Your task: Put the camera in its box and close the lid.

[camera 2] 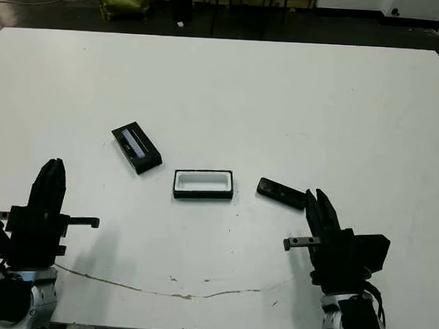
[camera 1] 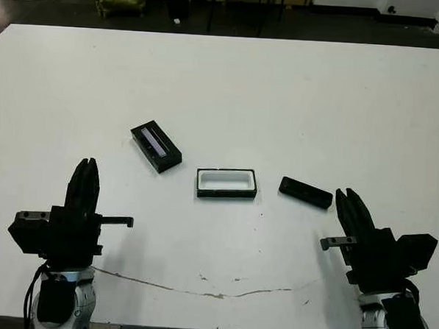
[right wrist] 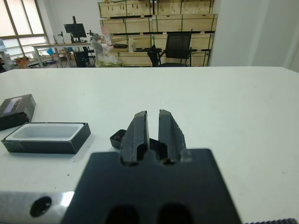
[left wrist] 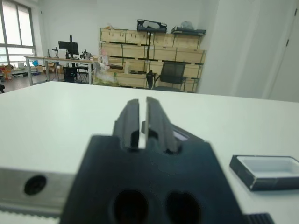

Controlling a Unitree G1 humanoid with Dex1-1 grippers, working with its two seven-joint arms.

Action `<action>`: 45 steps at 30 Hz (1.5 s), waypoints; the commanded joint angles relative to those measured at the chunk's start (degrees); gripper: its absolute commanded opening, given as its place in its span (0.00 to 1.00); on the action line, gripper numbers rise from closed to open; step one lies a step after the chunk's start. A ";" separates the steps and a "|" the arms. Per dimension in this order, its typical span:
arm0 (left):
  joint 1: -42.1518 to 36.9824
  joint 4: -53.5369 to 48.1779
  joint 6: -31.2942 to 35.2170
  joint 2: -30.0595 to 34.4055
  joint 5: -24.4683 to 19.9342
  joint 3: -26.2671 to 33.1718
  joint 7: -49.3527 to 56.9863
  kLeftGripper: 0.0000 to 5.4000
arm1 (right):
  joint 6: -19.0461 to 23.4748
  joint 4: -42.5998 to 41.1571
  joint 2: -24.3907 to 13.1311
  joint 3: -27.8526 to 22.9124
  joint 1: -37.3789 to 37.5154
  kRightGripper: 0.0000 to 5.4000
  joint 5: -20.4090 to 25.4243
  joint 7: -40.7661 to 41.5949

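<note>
A small black-walled rectangular tray with a white inner lining (camera 1: 226, 183) sits open and empty near the middle of the white desk (camera 1: 282, 94), its long side running left to right. To its right, apart from it, a slim black oblong camera bar with rounded ends (camera 1: 305, 192) lies flat, slightly angled. To the tray's left and a little farther back, a black rectangular lid with a pale bluish-grey shiny strip (camera 1: 155, 146) rests flat at a diagonal, strip facing up.

Matt black camera (camera 1: 305, 192), box (camera 1: 226, 183) lined smooth white, lid (camera 1: 155, 146) strip glossy.
</note>
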 commanded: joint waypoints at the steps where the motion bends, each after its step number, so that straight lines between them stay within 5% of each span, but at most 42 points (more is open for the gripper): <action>1: 1.69 -0.41 0.73 0.17 0.23 0.15 0.22 0.00 | 1.11 0.00 -0.62 -0.33 1.24 0.00 0.09 -0.08; 10: -0.42 1.04 1.34 -0.19 0.74 -0.41 0.68 0.00 | 2.08 1.94 -1.63 -1.66 -1.50 0.00 1.47 0.83; 15: 0.50 1.51 0.20 -1.05 0.37 -0.64 0.84 0.00 | -2.97 3.97 -4.78 -4.12 -3.18 0.00 3.54 5.75; 23: 1.46 0.21 1.26 -0.53 -0.62 -0.41 0.52 0.00 | 9.60 2.00 -16.02 -10.72 -9.09 0.02 10.82 9.97; 28: 1.52 0.27 0.96 -0.24 -0.90 0.14 0.40 0.00 | 8.50 8.71 -22.77 -12.73 -15.08 0.19 11.17 16.83; 34: 1.33 0.86 0.11 -0.10 -0.46 0.09 0.02 0.00 | 3.98 15.51 -29.20 -10.06 -20.73 0.44 3.12 21.66; 41: 0.98 -0.23 1.96 -0.20 -0.45 0.14 0.47 0.00 | 3.09 21.44 -31.87 -2.34 -25.85 0.72 -1.33 28.24; 45: 0.60 0.32 1.48 0.33 -0.60 0.67 0.05 0.00 | 4.47 25.79 -30.35 0.67 -28.63 0.88 1.00 32.84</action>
